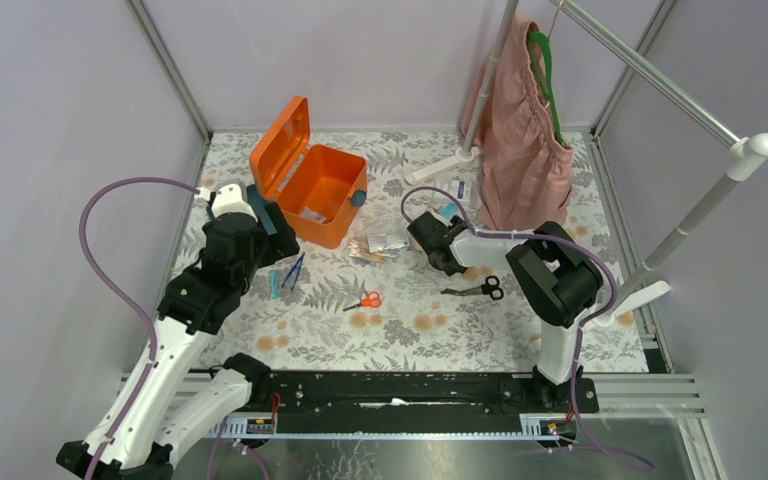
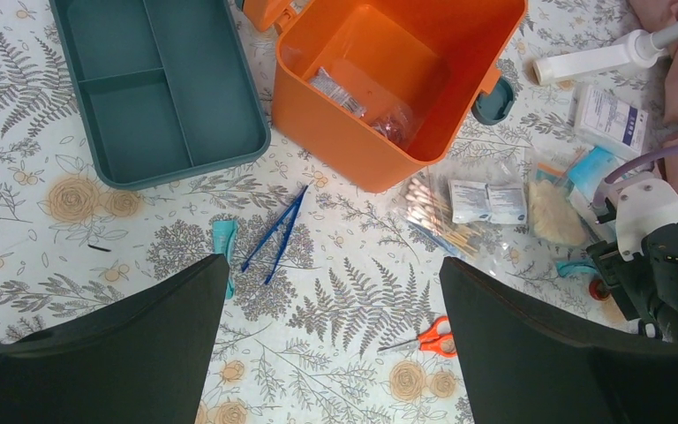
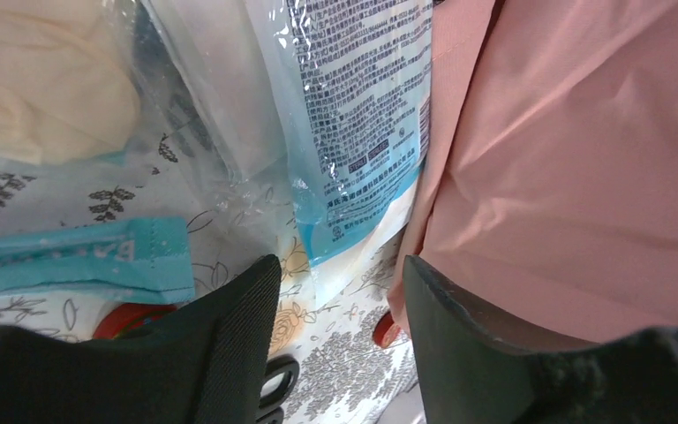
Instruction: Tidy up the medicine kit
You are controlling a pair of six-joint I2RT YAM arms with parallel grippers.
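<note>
The medicine kit [image 1: 312, 188] is an orange box standing open at the back left, lid up, with clear packets on its floor [image 2: 380, 84]. Its teal divided tray [image 2: 159, 88] lies empty on the table to its left. My left gripper [image 2: 334, 265] hovers open above the table beside the box [image 1: 278, 222], nothing between its fingers. My right gripper [image 3: 337, 274] is open, low over a pile of supplies [image 1: 422, 232]. The corner of a blue-printed plastic packet [image 3: 362, 132] lies just ahead of its gap. Its right finger [image 3: 459, 327] is against the pink garment [image 3: 583, 159].
Blue tweezers [image 2: 275, 231], a teal tube [image 2: 223, 238], orange scissors [image 2: 424, 336], a bag of cotton swabs [image 2: 446, 221] and a white box [image 2: 611, 115] lie loose. Black scissors [image 1: 480, 290] sit by the right arm. The pink garment [image 1: 525, 150] hangs from a rack at the back right.
</note>
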